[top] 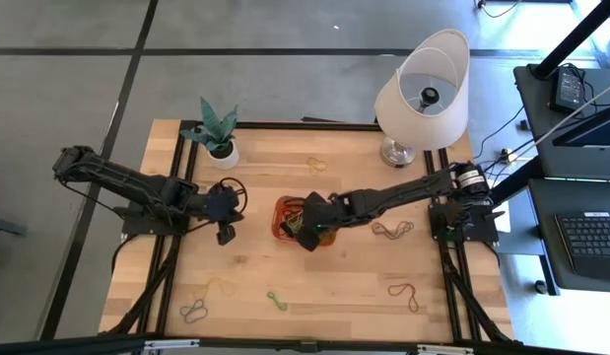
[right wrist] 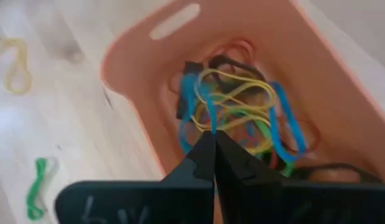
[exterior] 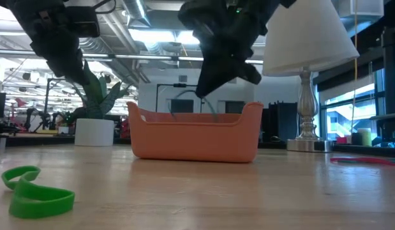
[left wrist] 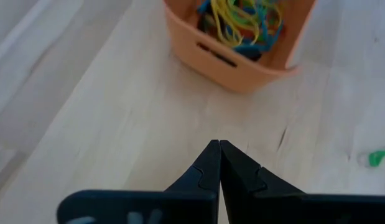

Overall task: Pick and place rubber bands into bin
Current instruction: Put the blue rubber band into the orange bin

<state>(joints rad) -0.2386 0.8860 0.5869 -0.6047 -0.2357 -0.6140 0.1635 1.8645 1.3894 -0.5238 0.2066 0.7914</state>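
While the right gripper (right wrist: 214,134) hangs clenched over the bin (top: 282,209), its tips pinch a blue and yellow strand of the rubber bands (right wrist: 242,106) piled inside, though whether that strand is truly gripped or only lies behind the tips is hard to say. The bin is a shallow orange tray with rounded corners and a slot handle in its end wall, sitting near the middle of the table (top: 344,286). Its tangle mixes yellow, blue, red, green and black loops.

From the low view the bin wall hides the pile, and the right arm's lower end is a dark shape above the rim. A green band (exterior: 32,191) lies blurred in the foreground there.

The left gripper (left wrist: 218,146) is clenched on nothing, held above bare wood just beside the bin's left end. Loose bands lie well apart across the table: a yellow one (top: 315,164) toward the far edge, a dark one (top: 391,229) right of the bin, others near the front edge. A lamp (top: 423,94) and a potted plant (top: 218,133) stand at the far edge, leaving the wood around the bin open.
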